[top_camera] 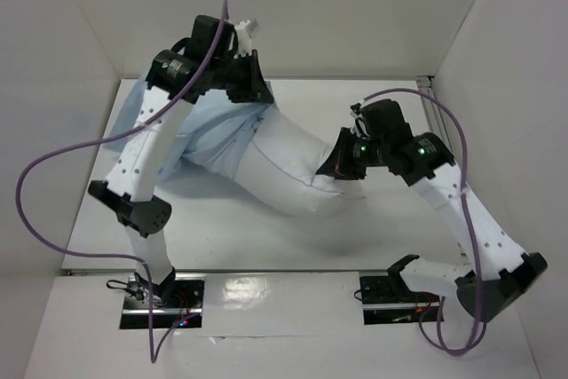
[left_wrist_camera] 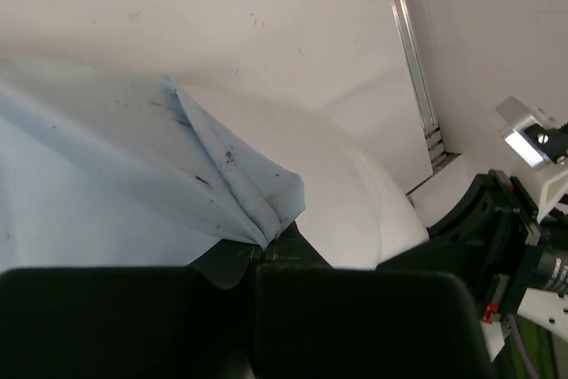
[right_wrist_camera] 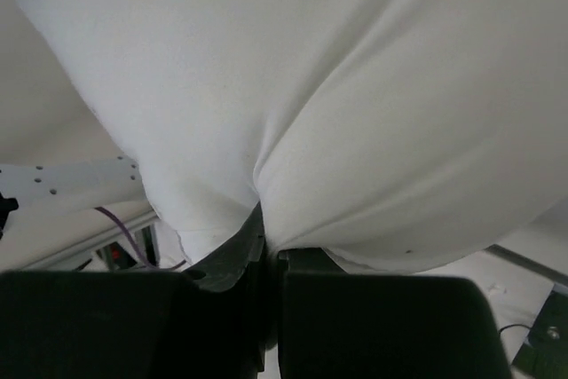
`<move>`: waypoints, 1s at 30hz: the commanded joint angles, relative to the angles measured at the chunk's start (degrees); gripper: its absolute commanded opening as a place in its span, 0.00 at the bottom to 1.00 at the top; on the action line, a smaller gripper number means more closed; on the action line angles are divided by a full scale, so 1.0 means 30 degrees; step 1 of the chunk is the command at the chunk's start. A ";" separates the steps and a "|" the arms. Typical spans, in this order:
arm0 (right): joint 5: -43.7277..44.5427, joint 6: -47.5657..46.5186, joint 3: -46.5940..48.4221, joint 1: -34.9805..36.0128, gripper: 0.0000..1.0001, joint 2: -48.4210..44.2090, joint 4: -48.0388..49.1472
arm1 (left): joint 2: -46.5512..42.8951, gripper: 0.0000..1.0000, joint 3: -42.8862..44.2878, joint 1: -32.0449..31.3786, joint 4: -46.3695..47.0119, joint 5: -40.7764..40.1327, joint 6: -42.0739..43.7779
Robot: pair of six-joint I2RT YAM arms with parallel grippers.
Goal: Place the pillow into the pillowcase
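Left gripper (left_wrist_camera: pixel 264 250) is clamped on a bunched edge of the pillowcase (left_wrist_camera: pixel 106 184), right gripper (right_wrist_camera: pixel 266 241) on a pinched fold of the pillow (right_wrist_camera: pixel 311 86), whose far end is covered by that cloth.

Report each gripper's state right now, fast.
Left gripper: closed, pinching a fold of the pillowcase.
Right gripper: closed, pinching the pillow.

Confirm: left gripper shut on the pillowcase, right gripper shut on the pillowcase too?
No. The right gripper is shut on the pillow, not the pillowcase: the right wrist view shows plump white fabric pinched in it. The left gripper is shut on the pillowcase, as stated.
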 commanded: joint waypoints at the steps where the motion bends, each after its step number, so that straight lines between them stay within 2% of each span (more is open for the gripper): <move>1: -0.2790 -0.1487 0.0827 -0.2033 0.00 0.2895 -0.1212 | 0.2603 0.00 0.0481 0.0632 0.4980 0.3492 -0.0974; 3: -0.4727 -0.3507 0.0828 -0.4871 0.00 0.4881 -0.0662 | 0.5034 0.00 0.1560 0.0809 0.6391 0.2443 -0.0742; 4: -0.5868 -0.3517 0.0160 -0.7931 0.00 0.5474 0.1343 | 0.5709 0.00 0.1739 0.0809 0.7123 0.1713 -0.0217; 5: -0.7881 -0.3227 -0.0339 -0.9296 0.02 0.6031 0.2756 | 0.6702 0.12 0.1973 0.0635 0.8175 0.0603 0.0165; 6: -0.8249 -0.2557 -0.0750 -1.0412 0.13 0.7080 0.4336 | 0.6944 0.31 0.2585 0.0634 0.8388 0.0592 0.0459; 7: -0.8252 -0.1072 -0.1335 -1.1757 0.19 0.7468 0.6208 | 0.6946 0.67 0.2591 0.0634 0.8390 0.0592 0.1013; 8: -0.7150 -0.0477 -0.1166 -1.2264 0.25 0.7936 0.8692 | 0.6656 0.82 0.2591 0.0634 0.9115 0.0592 0.1279; 9: -0.6501 -0.0152 -0.0933 -1.2472 0.37 0.8753 0.9819 | 0.6102 0.96 0.2011 0.0431 0.9616 0.0157 0.1572; 10: -0.4464 -0.0380 0.0259 -1.2474 0.70 0.9225 1.0352 | 0.4502 1.00 0.0526 0.0255 1.0201 -0.0398 0.2387; 13: -0.2079 -0.2306 0.3424 -1.2474 0.88 1.1562 0.8462 | 0.2120 1.00 -0.1533 -0.0566 1.1581 -0.3618 0.3944; 15: -0.0144 -0.2987 0.5656 -1.2474 0.94 1.2128 0.6905 | 0.1322 1.00 -0.1047 -0.0567 1.1149 -0.4821 0.4505; 16: 0.0501 -0.3193 0.5893 -1.2474 0.94 1.2130 0.6669 | 0.1118 1.00 -0.0752 -0.0567 1.0738 -0.5205 0.4505; 18: 0.1763 -0.3195 0.5635 -1.2474 0.97 1.1430 0.6901 | 0.0533 0.91 -0.1302 -0.0362 1.0529 -0.5499 0.4798; 19: 0.2086 -0.3195 0.5458 -1.2648 0.97 1.0673 0.6901 | 0.0356 0.83 -0.2060 -0.0362 1.0297 -0.6285 0.4798; 20: 0.2843 -0.3195 0.4992 -1.2650 0.97 1.0288 0.7162 | 0.0181 0.81 -0.2473 -0.0362 1.0034 -0.6670 0.4798; 22: 0.3609 -0.3864 0.4551 -1.2360 0.99 0.9092 0.7484 | -0.0055 0.81 -0.3729 -0.0157 1.0031 -0.7696 0.4798; 25: 0.4841 -0.4657 0.3759 -1.1422 1.00 0.8527 0.7139 | -0.0055 0.81 -0.4116 -0.0157 0.9679 -0.8285 0.4593; 26: 0.4843 -0.5298 0.3757 -1.1216 1.00 0.8527 0.6816 | 0.0119 0.85 -0.4495 -0.0157 0.9418 -0.8285 0.4767; 28: 0.5283 -0.5654 0.3757 -1.0863 1.00 0.8906 0.5498 | 0.0120 0.88 -0.4936 -0.0333 0.9211 -0.8810 0.4768; 30: 0.4556 -0.6096 0.3351 -1.0862 1.00 0.9113 0.5495 | 0.0673 0.91 -0.5173 -0.0536 0.8803 -0.9191 0.4768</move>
